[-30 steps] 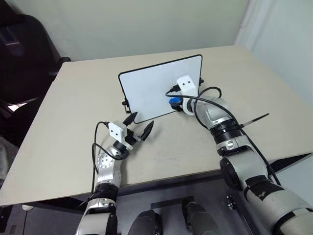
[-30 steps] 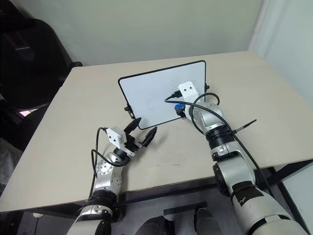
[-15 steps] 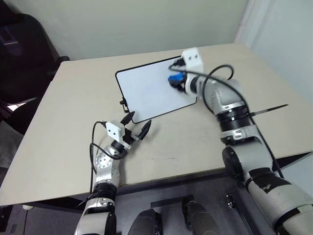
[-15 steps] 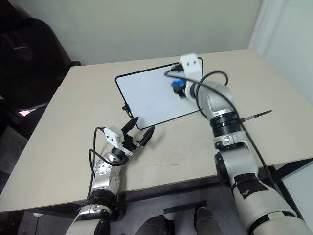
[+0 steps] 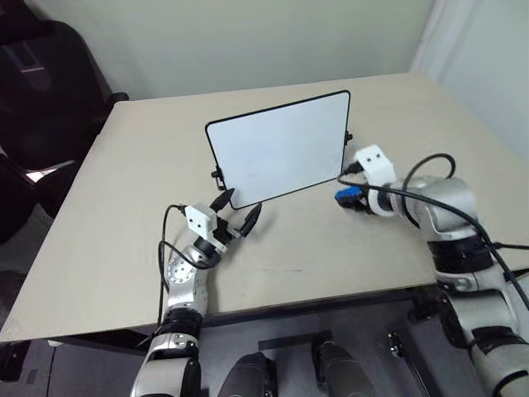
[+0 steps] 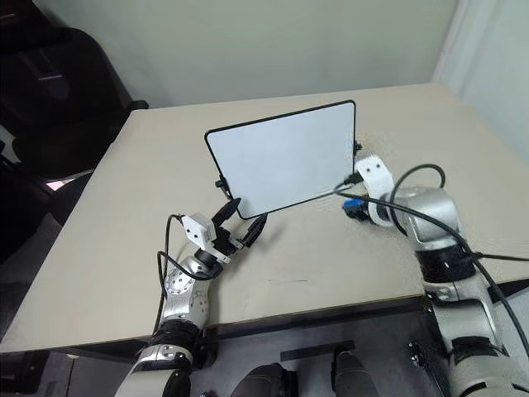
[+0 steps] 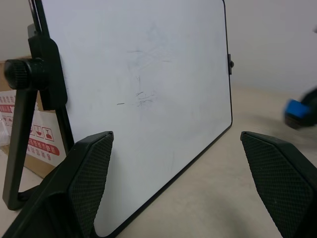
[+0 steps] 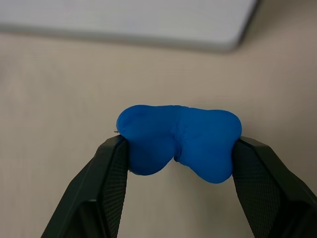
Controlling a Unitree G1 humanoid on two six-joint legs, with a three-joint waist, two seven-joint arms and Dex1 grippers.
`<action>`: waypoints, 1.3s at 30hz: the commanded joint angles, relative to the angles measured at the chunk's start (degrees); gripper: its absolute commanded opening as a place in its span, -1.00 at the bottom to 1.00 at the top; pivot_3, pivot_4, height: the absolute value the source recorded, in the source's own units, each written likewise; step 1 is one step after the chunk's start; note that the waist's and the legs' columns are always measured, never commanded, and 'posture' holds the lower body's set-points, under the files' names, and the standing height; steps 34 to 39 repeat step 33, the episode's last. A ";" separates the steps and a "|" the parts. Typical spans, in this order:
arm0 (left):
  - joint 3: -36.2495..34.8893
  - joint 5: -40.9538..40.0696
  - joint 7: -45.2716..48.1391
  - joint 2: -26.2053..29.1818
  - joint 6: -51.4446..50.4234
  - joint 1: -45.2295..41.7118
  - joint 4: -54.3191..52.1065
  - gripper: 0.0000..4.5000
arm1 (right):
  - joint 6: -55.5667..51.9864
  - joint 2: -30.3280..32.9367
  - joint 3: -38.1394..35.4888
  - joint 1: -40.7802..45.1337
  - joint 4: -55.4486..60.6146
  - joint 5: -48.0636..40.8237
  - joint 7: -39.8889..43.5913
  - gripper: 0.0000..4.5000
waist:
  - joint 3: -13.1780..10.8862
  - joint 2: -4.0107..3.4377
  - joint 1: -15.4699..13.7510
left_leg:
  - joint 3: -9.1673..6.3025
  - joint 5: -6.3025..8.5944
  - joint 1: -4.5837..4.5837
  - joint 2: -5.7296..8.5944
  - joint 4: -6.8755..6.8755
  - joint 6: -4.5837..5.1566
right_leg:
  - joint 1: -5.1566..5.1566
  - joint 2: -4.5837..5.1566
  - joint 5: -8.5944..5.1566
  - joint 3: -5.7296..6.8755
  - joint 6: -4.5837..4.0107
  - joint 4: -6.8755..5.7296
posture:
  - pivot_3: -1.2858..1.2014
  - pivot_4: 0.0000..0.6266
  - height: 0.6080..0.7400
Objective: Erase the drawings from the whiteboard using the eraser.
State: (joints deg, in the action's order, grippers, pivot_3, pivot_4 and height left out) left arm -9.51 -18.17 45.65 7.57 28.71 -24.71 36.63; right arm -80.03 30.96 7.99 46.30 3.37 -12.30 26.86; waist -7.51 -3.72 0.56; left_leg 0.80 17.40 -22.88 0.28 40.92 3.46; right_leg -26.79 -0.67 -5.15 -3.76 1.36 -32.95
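Broad beige surface (image 5: pixel 99 248), carrying everything. On it, propped nearly upright on a black hinged stand with a knurled knob, the whiteboard (image 5: pixel 281 149), face turned toward the robot, probably angled that way so an eraser stroke can press against it. Board face reads as almost clean: only faint grey traces of the drawings (image 7: pixel 141 96) near its middle, seen from the left wrist; no blue strokes to be made out. Judged from that, erasing looks largely done, a light pass over the residue perhaps left.

Off the board's lower right corner, low over the surface and apart from the frame, the right gripper (image 5: pixel 349 198), clamped on the eraser (image 8: pixel 179 144), the blue block squeezed so hard between both pads that it buckles at the middle. Tight hold likely meant to keep it from slipping during rubbing.

In front of the board's lower left corner, the left gripper (image 5: pixel 235 213), fingers spread wide and holding nothing, close to the frame, touching or not cannot be told; probably stationed there to steady the board.

Behind the stand, a cardboard box (image 7: pixel 37 148) with a white label of small red symbols; writing too small to read.
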 commanded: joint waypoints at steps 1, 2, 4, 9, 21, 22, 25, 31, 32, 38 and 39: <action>0.56 -0.44 0.28 -1.65 0.80 1.67 2.03 1.00 | -3.78 1.35 -0.14 -2.01 5.60 -2.06 0.67 0.37 | 0.00 0.00 0.11 | 0.00 0.00 0.01 0.00 0.01 0.00 | 0.02 0.00 0.00 -0.01 0.00 0.01 | 0.03 -0.52 0.79; 0.57 -0.43 0.35 -1.68 0.80 1.62 2.11 1.00 | -4.46 1.53 -0.41 -2.70 6.46 -2.51 0.75 0.37 | 0.00 0.00 0.17 | 0.01 0.00 0.03 0.01 0.02 0.01 | 0.06 0.01 0.01 -0.01 0.01 0.03 | 0.03 -0.52 0.79; 0.60 -0.35 0.37 -1.77 0.84 1.37 2.45 1.00 | -5.42 1.74 -0.59 -3.89 7.79 -3.16 0.61 0.37 | 0.00 0.01 0.26 | 0.02 0.00 0.05 0.03 0.05 0.01 | 0.09 0.01 0.01 -0.03 0.02 0.04 | 0.03 -0.52 0.79; 0.58 -0.31 0.53 -1.67 1.05 0.52 3.61 1.00 | -5.25 0.64 -1.30 -5.69 9.82 -3.06 -1.03 0.77 | 0.01 -0.01 0.02 | 0.00 0.01 0.12 0.03 0.05 0.04 | 0.17 0.02 -0.02 -0.03 0.09 0.05 | 0.03 -0.52 0.79; 0.75 0.75 -0.31 -2.68 2.14 -0.70 6.06 1.00 | 22.84 0.05 -24.35 -31.88 25.04 -4.13 -1.42 0.97 | 0.03 -0.04 -0.94 | -0.04 0.19 0.45 0.09 0.04 0.21 | 0.59 0.02 -0.27 -0.18 0.33 0.11 | 0.03 -0.52 0.79; 0.75 0.74 -0.10 -2.76 2.16 -0.88 6.41 1.00 | 25.57 -0.64 -25.51 -34.64 25.73 -4.82 -0.33 0.97 | 0.00 0.01 -0.87 | -0.04 0.19 0.47 0.11 0.04 0.21 | 0.59 0.01 -0.26 -0.20 0.33 0.10 | 0.03 -0.52 0.79; 0.93 0.78 0.67 -3.05 2.27 -1.44 7.33 1.00 | 37.96 -4.84 -27.44 -39.28 27.37 -5.31 -0.07 0.97 | -0.03 0.04 -0.69 | -0.05 0.20 0.56 0.12 0.04 0.22 | 0.69 0.01 -0.27 -0.24 0.34 0.11 | 0.03 -0.52 0.79; 1.04 1.11 1.35 -3.67 2.68 -2.49 9.14 1.00 | 41.18 -7.95 -28.44 -41.41 29.42 -14.69 4.52 0.97 | -0.04 -0.03 -0.78 | -0.06 0.19 0.66 0.33 0.05 0.35 | 0.94 0.01 -0.35 -0.53 0.53 0.26 | 0.03 -0.52 0.79; 0.89 0.97 1.58 -3.53 2.38 -2.67 9.10 1.00 | 41.59 -7.86 -28.78 -41.37 29.40 -15.68 4.64 0.97 | -0.04 -0.02 -0.79 | -0.07 0.22 0.74 0.40 0.05 0.41 | 1.02 0.01 -0.40 -0.63 0.60 0.27 | 0.03 -0.52 0.79; 0.73 0.84 1.79 -3.38 2.10 -2.91 9.21 1.00 | 41.87 -7.76 -28.94 -41.16 29.16 -16.24 4.50 0.97 | -0.04 -0.02 -0.79 | -0.08 0.26 0.84 0.48 0.05 0.48 | 1.13 0.01 -0.44 -0.74 0.66 0.27 | 0.03 -0.52 0.79; 0.73 0.84 1.79 -3.38 2.10 -2.91 9.21 1.00 | 41.87 -7.76 -28.94 -41.16 29.16 -16.24 4.50 0.97 | -0.04 -0.02 -0.79 | -0.08 0.26 0.84 0.48 0.05 0.48 | 1.13 0.01 -0.44 -0.74 0.66 0.27 | 0.03 -0.52 0.79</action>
